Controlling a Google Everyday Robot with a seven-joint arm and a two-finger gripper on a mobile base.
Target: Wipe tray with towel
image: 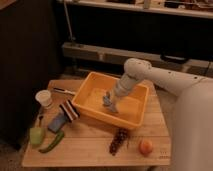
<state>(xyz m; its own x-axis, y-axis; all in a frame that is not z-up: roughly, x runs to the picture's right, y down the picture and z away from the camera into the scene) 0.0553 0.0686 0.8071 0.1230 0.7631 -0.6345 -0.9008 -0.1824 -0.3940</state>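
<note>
My gripper (114,97) is over the tray (97,116), against the towel (108,105); I cannot separate the two. The arm (192,125) is cut by the right edge and hides the table (90,146) corner.
</note>
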